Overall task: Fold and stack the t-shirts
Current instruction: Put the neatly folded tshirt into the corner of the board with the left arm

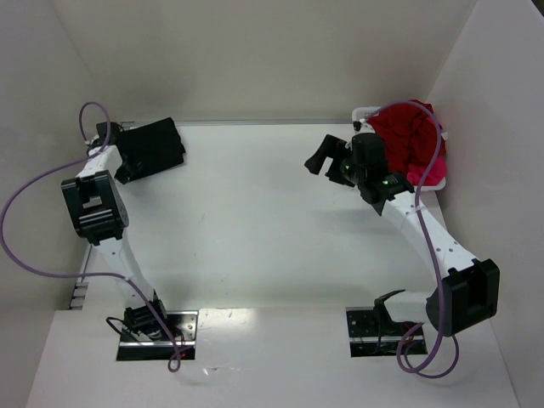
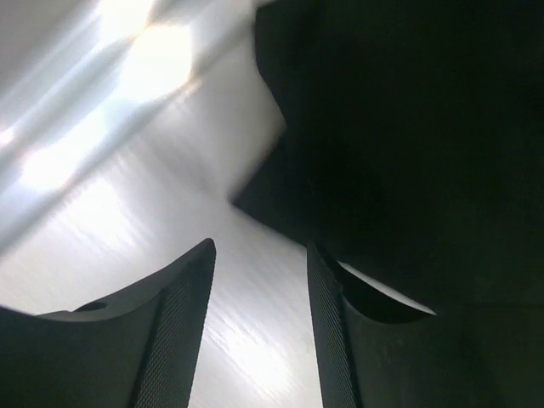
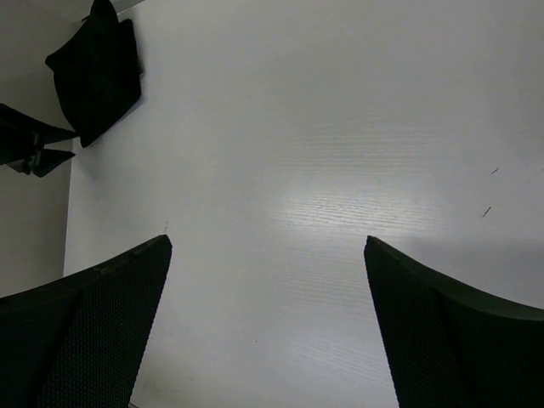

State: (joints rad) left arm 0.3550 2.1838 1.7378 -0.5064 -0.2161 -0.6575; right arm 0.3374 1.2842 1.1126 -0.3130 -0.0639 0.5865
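Observation:
A folded black t-shirt [image 1: 153, 144] lies at the table's far left corner, and it also shows as a black t-shirt [image 3: 93, 72] far off in the right wrist view. My left gripper [image 1: 126, 163] sits at its near-left edge. In the left wrist view the left gripper [image 2: 259, 246] is open, with bare table between its fingers [image 2: 183, 323] and black cloth [image 2: 408, 136] just beyond and right of them. A dark red t-shirt [image 1: 406, 134] and a pink t-shirt [image 1: 430, 173] are heaped in the white basket [image 1: 365, 112] at the far right. My right gripper [image 1: 323, 158] hovers left of the basket, and the right gripper [image 3: 268, 242] is wide open and empty.
White walls close in the table on the left, back and right. Purple cables loop off both arms. The left arm's elbow [image 1: 93, 204] stands near the left wall. The white table [image 1: 255, 221] stretches between the two arms.

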